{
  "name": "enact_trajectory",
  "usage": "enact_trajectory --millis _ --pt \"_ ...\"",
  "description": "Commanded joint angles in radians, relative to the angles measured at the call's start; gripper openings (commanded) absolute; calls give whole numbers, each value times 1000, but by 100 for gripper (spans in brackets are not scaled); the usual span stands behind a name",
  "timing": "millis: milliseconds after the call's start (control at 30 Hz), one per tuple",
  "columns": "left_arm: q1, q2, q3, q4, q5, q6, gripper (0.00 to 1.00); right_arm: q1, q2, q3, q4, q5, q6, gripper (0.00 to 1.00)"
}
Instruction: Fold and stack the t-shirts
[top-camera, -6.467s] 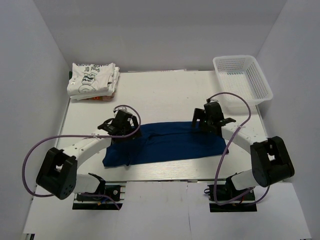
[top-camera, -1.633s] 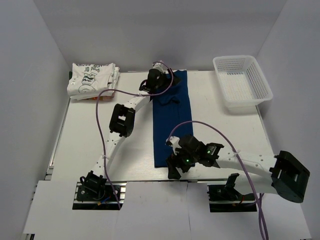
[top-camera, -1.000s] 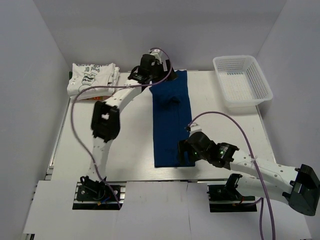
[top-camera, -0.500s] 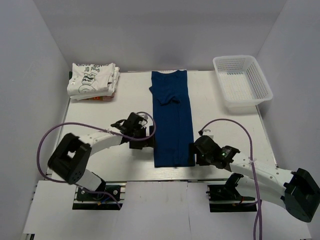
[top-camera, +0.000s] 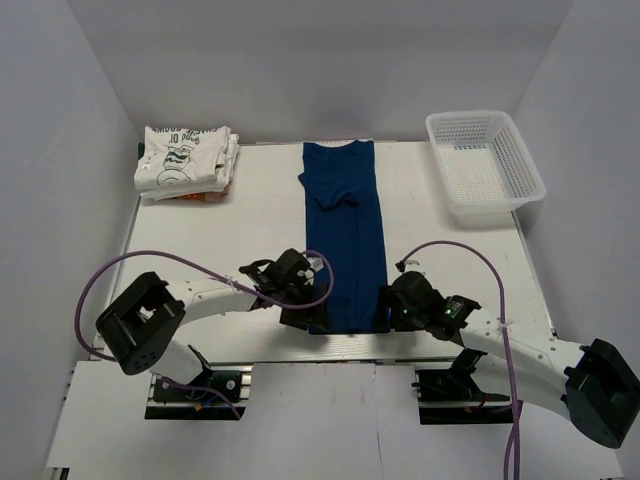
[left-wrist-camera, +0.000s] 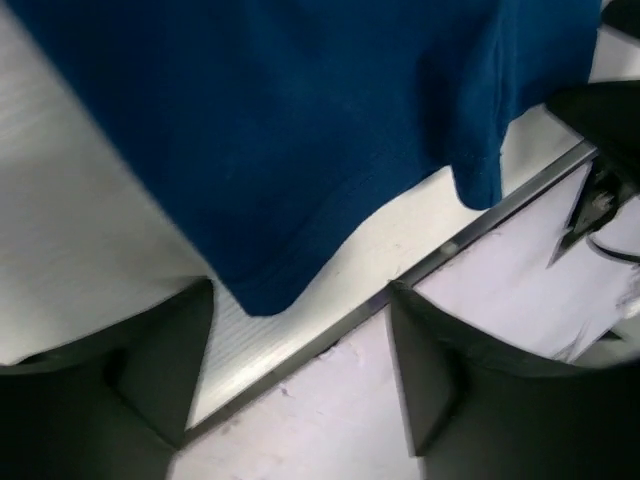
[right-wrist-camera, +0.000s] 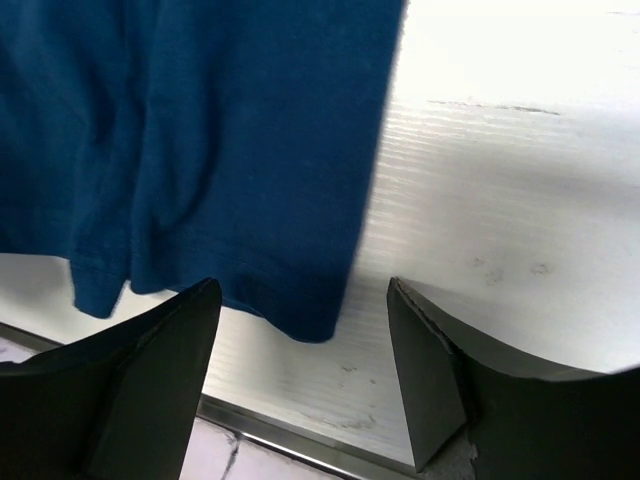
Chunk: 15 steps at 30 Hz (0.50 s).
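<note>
The navy t-shirt (top-camera: 345, 230) lies flat as a long narrow strip from the table's back edge to its front edge. My left gripper (top-camera: 303, 316) is open and empty just above the strip's near left corner (left-wrist-camera: 262, 290). My right gripper (top-camera: 388, 313) is open and empty just above the near right corner (right-wrist-camera: 310, 318). The navy cloth fills the top of the left wrist view (left-wrist-camera: 280, 130) and the right wrist view (right-wrist-camera: 200, 140). A stack of folded white printed t-shirts (top-camera: 185, 157) sits at the back left.
A white mesh basket (top-camera: 484, 165) stands at the back right. The table's metal front edge (left-wrist-camera: 420, 265) runs right beside both grippers, also in the right wrist view (right-wrist-camera: 300, 440). Purple cables loop from both arms.
Both arms turned the navy shirt from lying crosswise to lying lengthwise and let it go. The left gripper then came from the far end down to the near left corner; the right shifted slightly.
</note>
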Motion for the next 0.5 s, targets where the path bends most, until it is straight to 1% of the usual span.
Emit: enact_trajectory --millis 0,67,100,167,200,233,300,333,367,400,467 --pt "-38 77 -21 -63 -55 -9 76 -8 -9 -41 42 -38 26 73" --pt "-62 117 2 -75 -96 -10 68 -13 -7 -49 48 -41 29 72" --pt "-62 129 14 -99 -116 -19 55 -11 -6 -55 54 -44 29 69" --pt "-71 139 34 -100 -132 -19 43 -13 -3 -61 54 -53 35 61" --pt "-71 139 34 -100 -132 -28 32 -14 -1 -63 54 -69 34 58" --pt "-80 139 34 -100 -132 -37 26 -13 -6 -68 57 -75 39 43" --pt "-81 139 25 -109 -143 -48 12 -13 -9 -93 81 -111 39 29" --pt "-81 128 25 -109 -143 -48 1 -13 -10 -104 89 -130 43 21" --pt "-81 128 25 -109 -143 -59 0 -16 -12 -109 98 -142 46 2" --pt "-90 117 25 -133 -143 -59 0 -14 -12 -126 97 -162 51 0" --pt "-90 91 16 -156 -153 -71 0 -13 -30 -126 50 -161 63 0"
